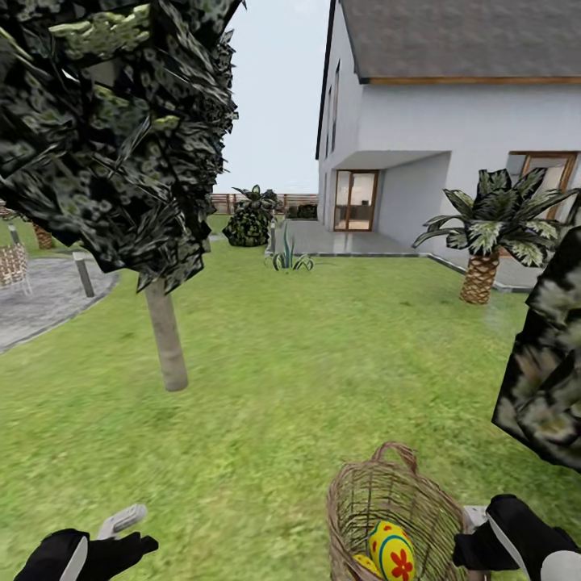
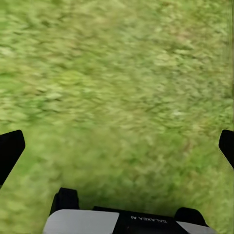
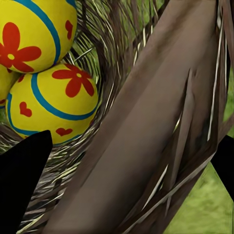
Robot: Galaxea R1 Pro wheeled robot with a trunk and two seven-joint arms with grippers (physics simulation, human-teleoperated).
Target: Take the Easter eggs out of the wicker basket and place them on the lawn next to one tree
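The right gripper (image 3: 122, 161) clamps the rim of the tan open-weave wicker basket (image 1: 379, 492), yellow flower-marked Easter eggs (image 3: 53, 102) inside, left gripper (image 2: 117, 146) wide over mottled green lawn (image 1: 307, 339); carrying toward the grey-trunked tree (image 1: 165, 335), next unloading eggs

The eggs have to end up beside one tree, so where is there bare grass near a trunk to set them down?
Open lawn lies all round the thin trunk of the tree, widest between it and the wicker basket. The palm stands close to the paving. It is crowded in the basket, where the Easter eggs are piled.
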